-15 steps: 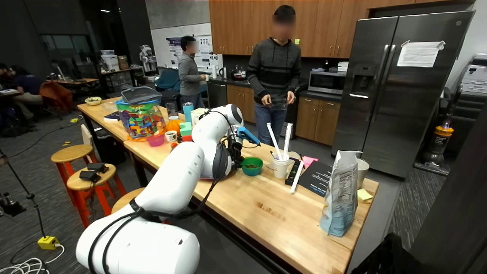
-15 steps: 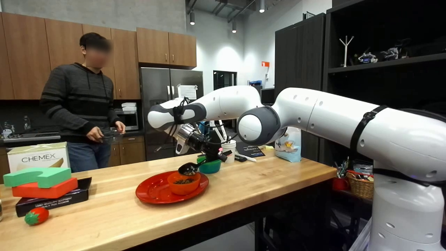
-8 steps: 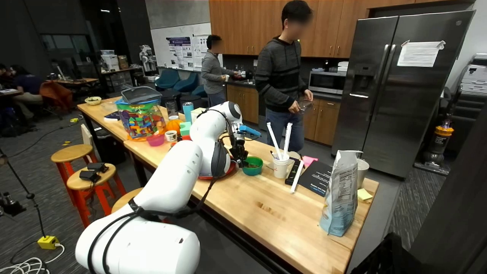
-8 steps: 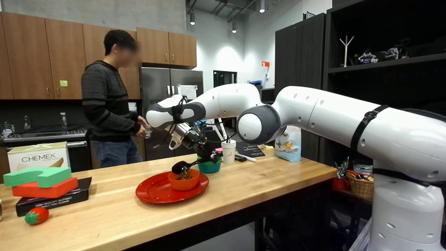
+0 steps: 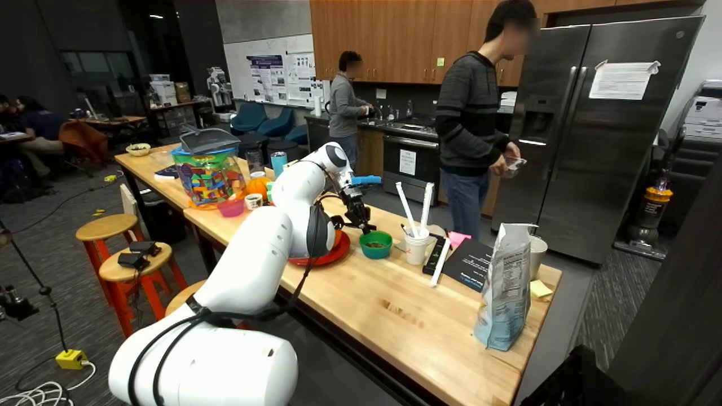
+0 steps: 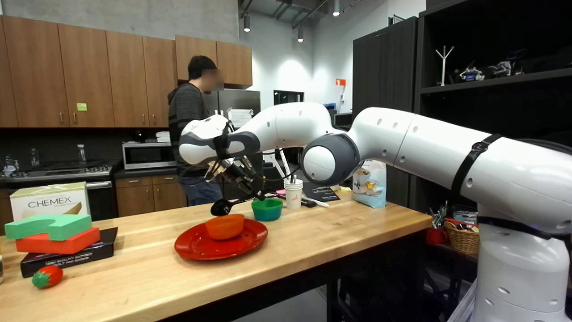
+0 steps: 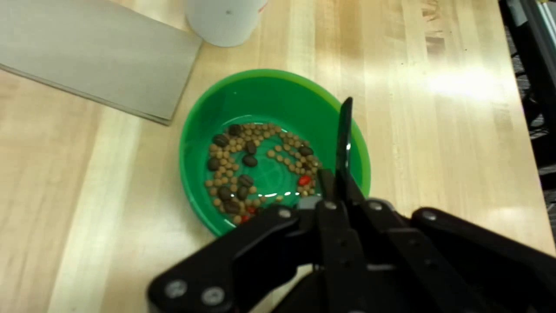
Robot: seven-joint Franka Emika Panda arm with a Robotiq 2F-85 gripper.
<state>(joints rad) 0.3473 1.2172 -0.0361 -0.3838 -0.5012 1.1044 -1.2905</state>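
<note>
In the wrist view my gripper [image 7: 341, 180] is shut on the handle of a black spoon [image 7: 345, 134], which points up the picture. An exterior view shows the spoon's scoop [image 6: 221, 207] reaching out from the gripper [image 6: 260, 195], just above an orange bowl [image 6: 225, 227]. That bowl looks tipped on a red plate [image 6: 196, 251], and its inside is hidden there. Below and beside the fingers stands a green bowl [image 7: 278, 98]. It holds small tan grains, dark beans and a few red bits. Whether the spoon carries anything cannot be seen.
A paper cup [image 5: 416, 251] with white sticks stands near the green bowl, with a tall bag [image 5: 505, 293] further along the table. Foam blocks [image 6: 58, 230], a toy strawberry [image 6: 47, 276] and a CHEMEX box [image 6: 49, 203] occupy another part. A person [image 5: 471, 118] is behind the table.
Grains were in the spoon, then fell toward the orange bowl. The spoon has since moved across the table with the gripper. The orange bowl has shifted and tipped. The person walked toward the fridge.
</note>
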